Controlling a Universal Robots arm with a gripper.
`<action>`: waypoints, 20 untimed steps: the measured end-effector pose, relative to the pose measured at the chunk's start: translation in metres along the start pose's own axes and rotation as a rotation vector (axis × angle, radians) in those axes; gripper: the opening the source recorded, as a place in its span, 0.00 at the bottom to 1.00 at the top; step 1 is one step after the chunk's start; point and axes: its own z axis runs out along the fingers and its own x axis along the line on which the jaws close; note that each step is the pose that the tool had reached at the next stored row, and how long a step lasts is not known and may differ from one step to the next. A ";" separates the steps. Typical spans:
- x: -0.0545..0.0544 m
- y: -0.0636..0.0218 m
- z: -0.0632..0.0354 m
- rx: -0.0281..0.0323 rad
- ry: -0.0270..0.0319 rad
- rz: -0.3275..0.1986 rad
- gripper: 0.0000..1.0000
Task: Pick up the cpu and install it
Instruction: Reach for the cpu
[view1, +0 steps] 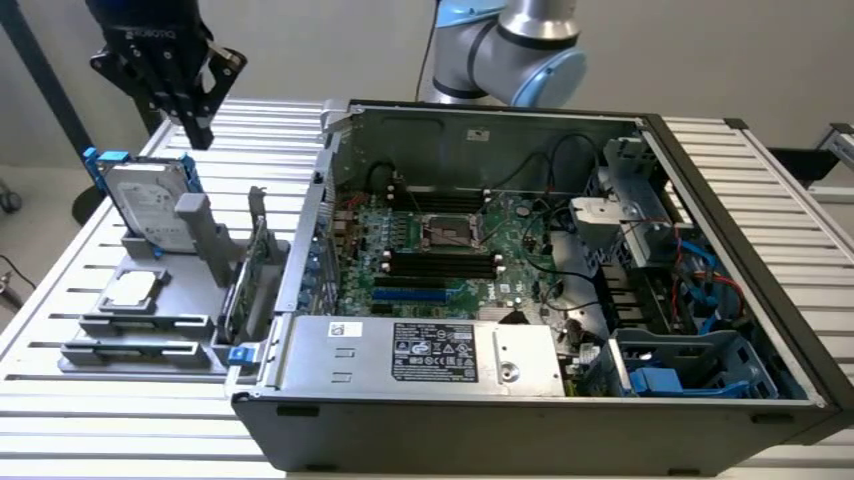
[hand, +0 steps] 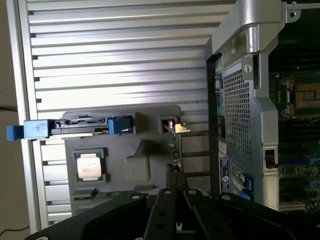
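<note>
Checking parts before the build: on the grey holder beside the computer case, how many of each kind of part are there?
hard drive: 1
cpu: 1
memory sticks: 2
expansion card: 1
Total: 5

Bright, even light. Glare whitens the slatted table (view1: 80, 420) along its edge nearest the exterior camera, while the open computer case (view1: 467, 130) holds soft interior shadow.
</note>
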 end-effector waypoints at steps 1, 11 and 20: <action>0.004 -0.0003 0.0003 0.0014 0.0000 0.000 0.11; 0.050 -0.0029 0.0043 0.0150 -0.0010 0.000 0.11; 0.091 -0.0055 0.0117 0.0209 -0.0012 -0.001 0.11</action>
